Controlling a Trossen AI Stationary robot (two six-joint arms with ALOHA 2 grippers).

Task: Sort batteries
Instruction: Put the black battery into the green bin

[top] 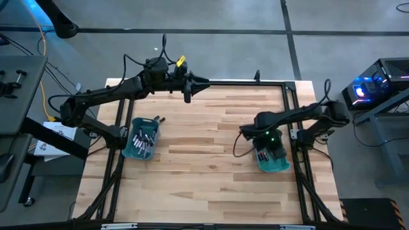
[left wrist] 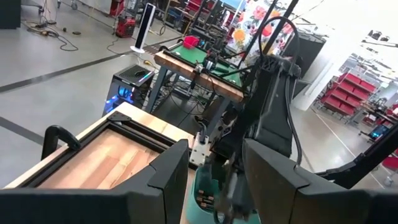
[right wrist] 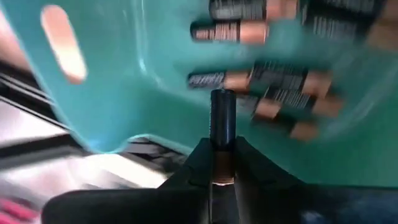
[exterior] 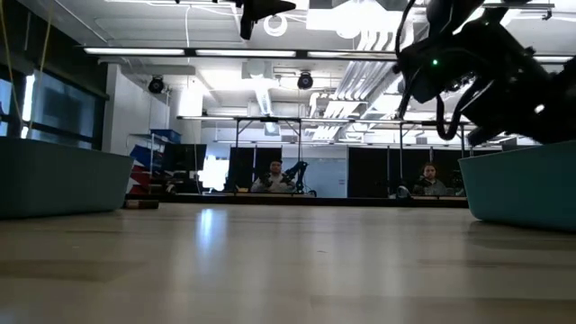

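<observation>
Starting on the left side of the bench (top: 204, 160), the left teal bin (top: 141, 140) sits near the bench's left edge, with a heap of silvery-grey batteries (top: 143, 137) lying in it at mixed angles, and one or two loose cells (top: 156, 119) rest on the wood just beside its far rim. Above that, the left arm reaches along the far edge of the bench, and its left pincer (top: 187, 96) hangs near the middle of that edge, fingers spread apart with nothing between them. Its wrist camera looks past those parted fingers (left wrist: 163, 177) toward the other arm.

Moving right, the right arm bends down over the right teal bin (top: 273, 163), which stands near the bench's right edge. The right pincer (right wrist: 222, 158) is clenched on a single dark battery (right wrist: 222, 117), gripping it by one end. The cell's long axis runs in line with the fingers, its free end pointing straight out from the tips toward the floor of the bin. Beneath it lie dark batteries with copper-brown ends (right wrist: 261, 78), most of them roughly parallel and crosswise to the held cell. In the low view, two people (exterior: 274, 175) sit in the room beyond the bench.
</observation>
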